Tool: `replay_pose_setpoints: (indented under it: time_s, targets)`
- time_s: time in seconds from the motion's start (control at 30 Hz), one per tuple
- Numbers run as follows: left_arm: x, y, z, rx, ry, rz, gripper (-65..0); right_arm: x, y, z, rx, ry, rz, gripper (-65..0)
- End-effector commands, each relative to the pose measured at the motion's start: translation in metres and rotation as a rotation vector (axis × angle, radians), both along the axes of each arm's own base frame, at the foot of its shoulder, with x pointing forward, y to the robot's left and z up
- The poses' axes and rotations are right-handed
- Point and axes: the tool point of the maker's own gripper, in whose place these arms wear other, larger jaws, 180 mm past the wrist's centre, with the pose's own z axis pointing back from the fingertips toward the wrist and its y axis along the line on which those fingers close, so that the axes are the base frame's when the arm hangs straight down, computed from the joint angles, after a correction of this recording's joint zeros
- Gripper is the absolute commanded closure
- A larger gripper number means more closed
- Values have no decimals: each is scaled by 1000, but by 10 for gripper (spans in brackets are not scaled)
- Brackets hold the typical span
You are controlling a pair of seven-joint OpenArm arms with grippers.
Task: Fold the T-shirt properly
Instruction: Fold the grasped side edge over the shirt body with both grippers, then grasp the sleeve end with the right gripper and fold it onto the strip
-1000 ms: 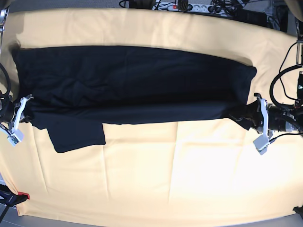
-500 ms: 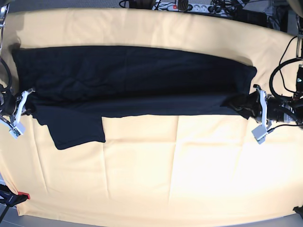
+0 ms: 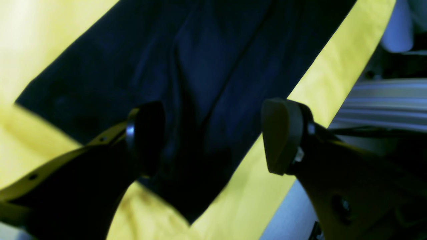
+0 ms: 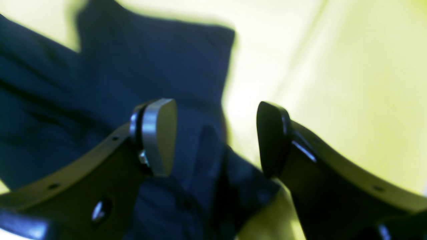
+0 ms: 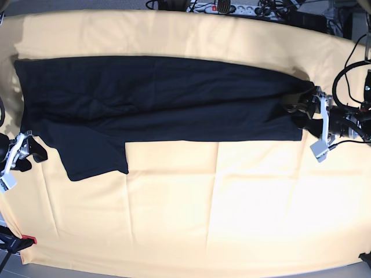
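Observation:
The black T-shirt (image 5: 162, 104) lies flat on the yellow cloth as a long band folded lengthwise, with one sleeve (image 5: 93, 159) sticking out toward the near side at the left. My left gripper (image 5: 311, 123) is open at the shirt's right end. In the left wrist view the gripper (image 3: 213, 136) has its jaws wide apart, with the shirt's corner (image 3: 200, 83) lying under them. My right gripper (image 5: 23, 157) is open at the shirt's left end. In the right wrist view the gripper (image 4: 215, 138) hovers over dark fabric (image 4: 100, 83), holding nothing.
The yellow cloth (image 5: 220, 208) covers the whole table. Cables and a power strip (image 5: 232, 8) lie beyond the far edge. A red-tipped clamp (image 5: 26, 239) sits at the near left corner. Cables (image 5: 348, 81) loop by the left arm.
Both grippers have let go of the shirt's near edge, which now lies flat. My left gripper moved toward the far side. My right gripper drew back off the left end.

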Motion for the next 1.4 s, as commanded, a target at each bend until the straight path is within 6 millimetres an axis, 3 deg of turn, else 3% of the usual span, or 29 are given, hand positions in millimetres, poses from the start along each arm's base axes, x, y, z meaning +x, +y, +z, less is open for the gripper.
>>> replay_pose_setpoints:
  time_s: [0.0, 0.17, 0.3, 0.4, 0.53, 0.87, 1.3, 1.37]
  targets:
    - [9, 4, 16, -11, -47, 4, -471, 9, 3, 17, 23, -65, 4, -399]
    - [14, 0, 21, -43, -71, 22, -471, 25, 13, -13, -23, -95, -85, -399]
    - [14, 0, 20, -42, -71, 22, -471, 39, 1, -40, -100, -114, -263, -399]
    - [14, 0, 20, -42, -71, 22, -471, 41, -10, -60, -139, -93, -367, -399]
    - [14, 0, 20, -43, -71, 22, -471, 38, -9, -83, -81, -26, -409, -399]
    - [14, 0, 20, -43, -70, 22, -471, 57, 0, -89, 117, 43, -403, -399]
    - [15, -1, 21, -50, -75, 25, -471, 57, 53, -82, 281, 42, -204, -387]
    - [15, -2, 21, -53, -75, 24, -471, 56, 61, -82, 289, 36, -173, -361]
